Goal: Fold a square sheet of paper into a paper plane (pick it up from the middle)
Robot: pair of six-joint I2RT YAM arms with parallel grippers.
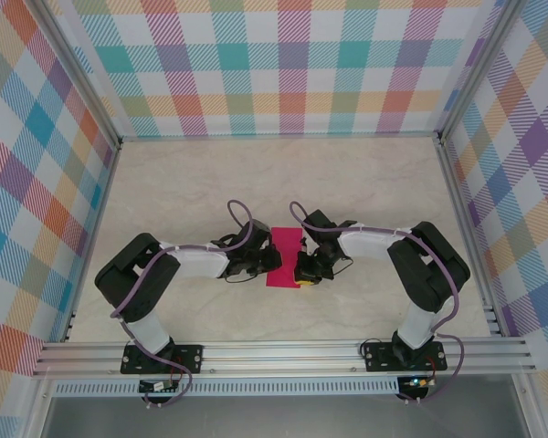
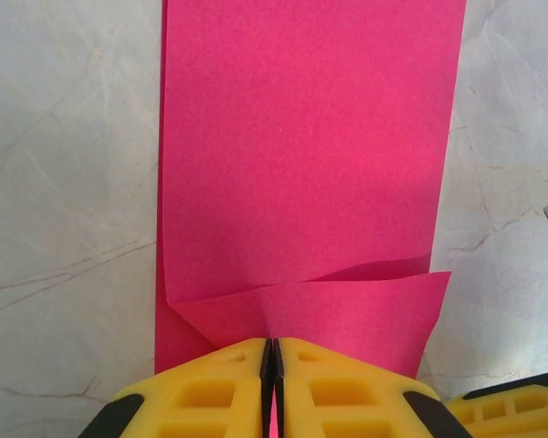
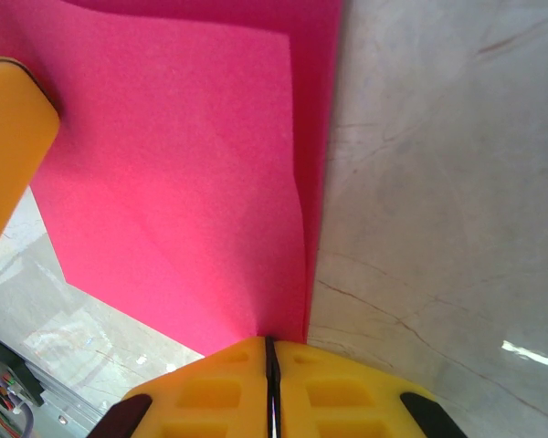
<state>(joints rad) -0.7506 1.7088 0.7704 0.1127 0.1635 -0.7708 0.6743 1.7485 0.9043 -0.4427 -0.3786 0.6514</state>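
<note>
1. From above, the pink paper [image 1: 285,251] lay on the pale table [image 1: 183,182], near the middle and between the two arms. The left gripper [image 1: 263,266] met the paper's left edge and the right gripper [image 1: 303,272] its right edge, both towards the near end of the sheet. Checked walls [image 1: 283,64] stood on the left, far and right sides of the table.
2. In the left wrist view, the left gripper [image 2: 271,365] had its yellow jaws pressed together on a raised flap of the paper [image 2: 310,155]. The rest of the sheet ran away from the jaws as a long strip, flat on the table [image 2: 64,182]. A crease crossed the paper where the flap lifted. A yellow finger of the right gripper [image 2: 507,411] showed at the lower right, just beside the paper's edge.
3. In the right wrist view, the right gripper [image 3: 269,365] had its jaws closed on the paper [image 3: 192,182], which narrowed into them. Two layers of the sheet overlapped, one edge showing along the right side. Bare table [image 3: 438,182] lay to the right. A yellow finger of the left gripper [image 3: 9,137] sat against the paper at the left.
</note>
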